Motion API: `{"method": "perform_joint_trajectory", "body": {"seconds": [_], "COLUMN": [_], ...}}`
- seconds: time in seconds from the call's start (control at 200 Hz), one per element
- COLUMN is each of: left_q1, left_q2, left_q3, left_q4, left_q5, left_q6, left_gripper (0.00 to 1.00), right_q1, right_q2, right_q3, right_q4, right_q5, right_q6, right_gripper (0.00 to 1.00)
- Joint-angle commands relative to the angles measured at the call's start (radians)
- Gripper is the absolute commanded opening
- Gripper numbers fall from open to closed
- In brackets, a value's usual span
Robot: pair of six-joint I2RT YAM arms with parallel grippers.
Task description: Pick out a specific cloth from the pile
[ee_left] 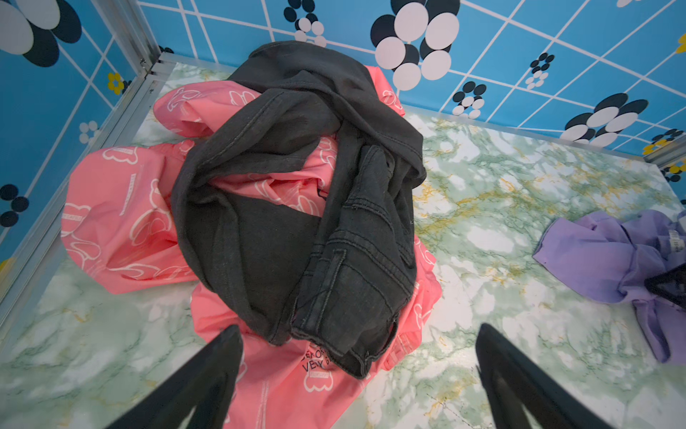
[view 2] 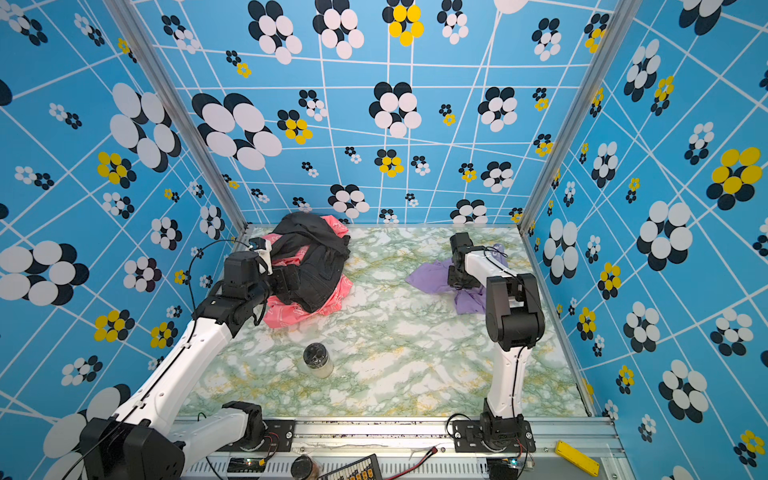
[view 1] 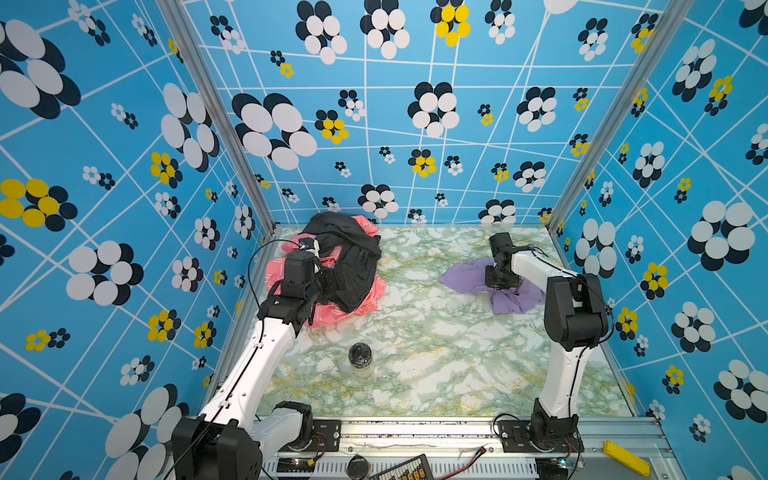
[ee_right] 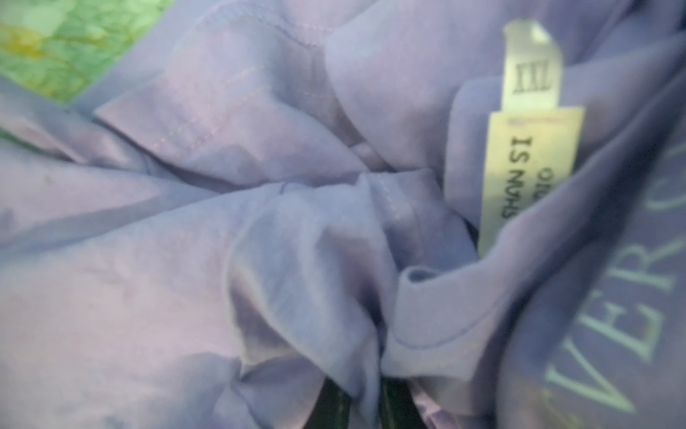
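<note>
Thin, crumpled lilac cloth (view 1: 465, 276) lies far right on the marbled tabletop (view 1: 415, 332), long axis left-right, well apart from the black-denim-and-coral pile (view 1: 353, 270). The right end effector (view 1: 500, 282) pinches its folds, jaws narrow; the left end effector (ee_left: 358, 330) gapes wide.

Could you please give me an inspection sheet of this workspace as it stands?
Surface: marbled green table, no spills seen.
Job's things: purple cloth lies apart from the black-and-pink pile.
Clutter: one jar standing near the front.
Grippers: left gripper open, by the pile; right gripper closed on the purple cloth.
Cables: black cable loops out from the left arm.
Surroundings: blue flowered walls; yellow block and wiring along the front edge.
</note>
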Motion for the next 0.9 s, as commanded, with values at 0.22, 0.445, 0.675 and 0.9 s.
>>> {"method": "perform_joint_trajectory", "body": {"seconds": [0.22, 0.445, 0.675, 0.9], "left_q1": [0.142, 0.195, 0.203, 0.202], "left_q2": [0.039, 0.097, 0.113, 0.163], "left_q3": [-0.149, -0.243, -0.377, -0.480], "left_q4": [0.240, 0.413, 0.636, 0.838], "left_q5": [-0.046, -0.067, -0.122, -0.158], "left_q6": [0.049, 0.078, 0.140, 0.190], "left_gripper": [0.99, 0.99, 0.99, 0.99], "right_q1": [0.005, 0.005, 0.005, 0.005], "right_q2": [-0.295, -0.524, -0.717, -0.738], "right_q3": [-0.162, -0.352, -0.655, -0.878], "right_q4": [0.172, 0.343, 0.656, 0.956], "right_q5": [-0.101, -0.086, 0.027, 0.111], "right_q6": [-0.006, -0.062, -0.136, -0.187], "right_gripper": [0.71, 0.95, 0.99, 0.99]}}
